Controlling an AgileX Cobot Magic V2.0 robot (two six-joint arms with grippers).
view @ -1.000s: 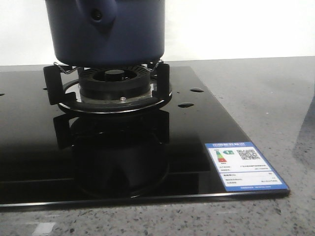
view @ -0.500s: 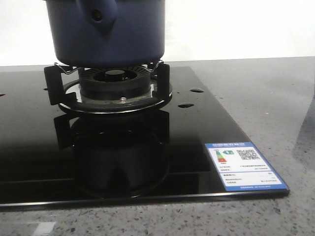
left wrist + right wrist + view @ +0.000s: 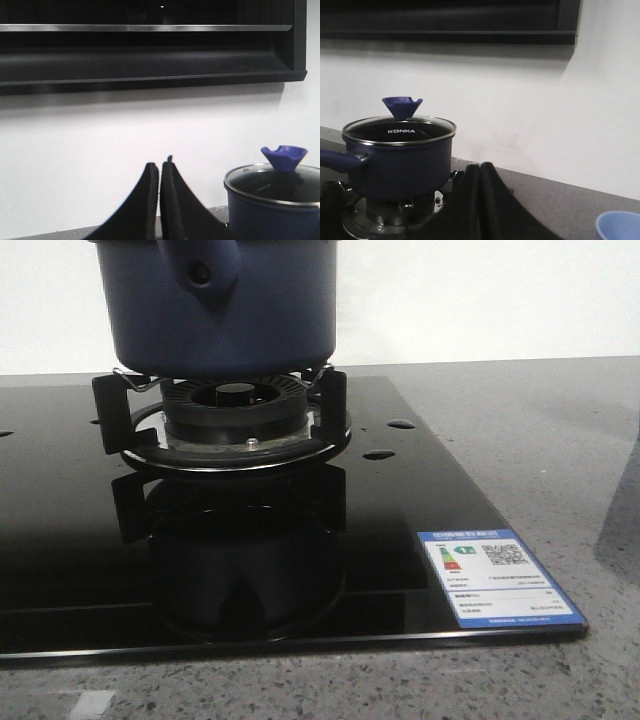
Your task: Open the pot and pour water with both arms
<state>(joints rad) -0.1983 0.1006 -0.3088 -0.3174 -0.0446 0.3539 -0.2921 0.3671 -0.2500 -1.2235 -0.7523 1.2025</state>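
A navy-blue pot [image 3: 222,302] sits on the gas burner [image 3: 232,412], its glass lid [image 3: 399,129] on. Left gripper [image 3: 160,172] and right gripper [image 3: 480,172] hover beside the pot, fingers pressed together, holding nothing. Risk: closed fingers could knock the lid's knob [image 3: 402,106] rather than grasp it.

Matt navy pot [image 3: 225,310] with metal-rimmed glass lid [image 3: 399,131]; glossy black glass hob [image 3: 400,500] mirrors the burner; speckled grey stone-look worktop [image 3: 540,430]; printed paper label [image 3: 497,578]

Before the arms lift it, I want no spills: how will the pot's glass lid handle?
The lid looks like glass in a metal rim, so probably rigid and breakable. Its flared blue knob should resist slipping. It seems to rest loose on the pot, so tilting may shift it.
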